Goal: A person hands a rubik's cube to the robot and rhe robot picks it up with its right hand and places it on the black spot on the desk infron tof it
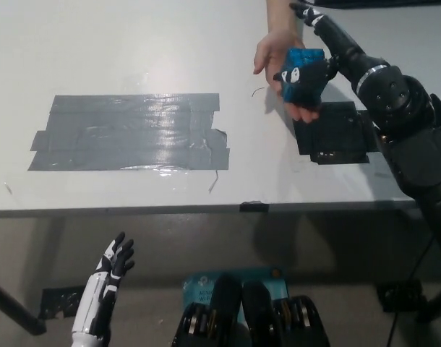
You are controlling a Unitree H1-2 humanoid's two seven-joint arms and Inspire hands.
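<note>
A person's hand (272,49) reaches in from the top edge and cups a blue rubik's cube (304,71) from the left and from below. My black right hand (323,63) comes in from the right with its thumb over the cube and its fingers stretched out beyond it, so both hands are on it. The cube hangs just above the far left corner of the black spot (336,134), a dark square patch on the white desk (134,43). My white left hand (110,276) rests below the desk's front edge at the lower left, open and holding nothing.
A wide patch of grey tape (130,132) covers the desk's middle left. A small dark clip (254,207) sits on the front edge. Below the desk a blue mat (199,283) lies on the floor.
</note>
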